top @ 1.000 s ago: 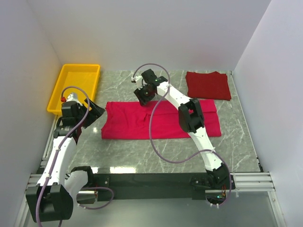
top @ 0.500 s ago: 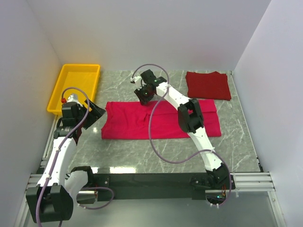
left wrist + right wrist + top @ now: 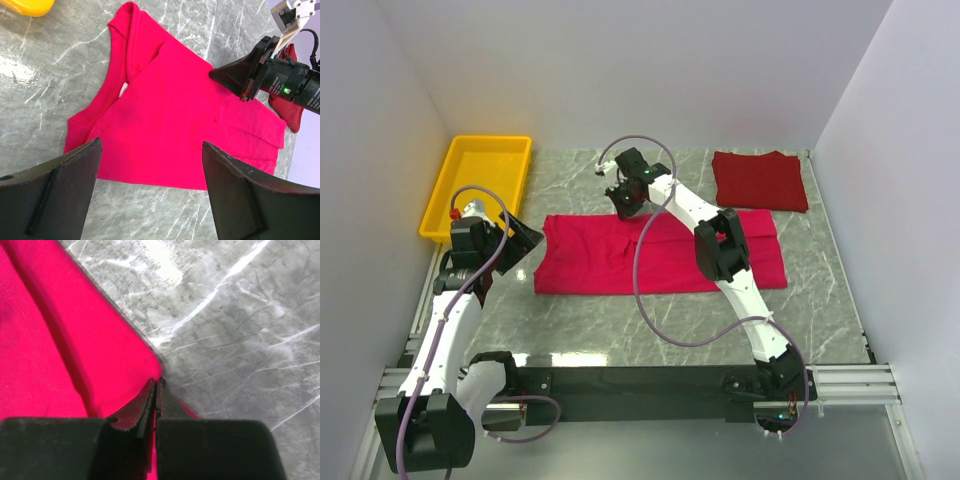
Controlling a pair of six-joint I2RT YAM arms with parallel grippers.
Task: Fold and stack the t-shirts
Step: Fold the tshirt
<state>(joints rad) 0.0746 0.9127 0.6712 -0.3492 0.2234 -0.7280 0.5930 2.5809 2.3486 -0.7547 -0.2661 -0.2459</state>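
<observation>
The crimson-pink t-shirt (image 3: 660, 258) lies folded into a long strip across the middle of the table, its white neck label (image 3: 123, 89) near the left end. My right gripper (image 3: 623, 204) is down at the shirt's far edge, shut, with the cloth's edge (image 3: 125, 355) pinched between the jaws (image 3: 156, 381). The left gripper (image 3: 520, 240) hovers open just off the shirt's left end; nothing sits between its fingers (image 3: 151, 142), and the shirt (image 3: 175, 115) lies below. The maroon t-shirt (image 3: 760, 180) lies folded at the back right.
A yellow tray (image 3: 490, 139) stands at the back left, close to the left arm. White walls close in the table on three sides. Grey marble shows in front of the pink shirt (image 3: 650, 320). The right arm's cable loops over the shirt.
The right gripper's jaws have closed on the pink shirt's far edge. The left arm and both shirts have not moved.
</observation>
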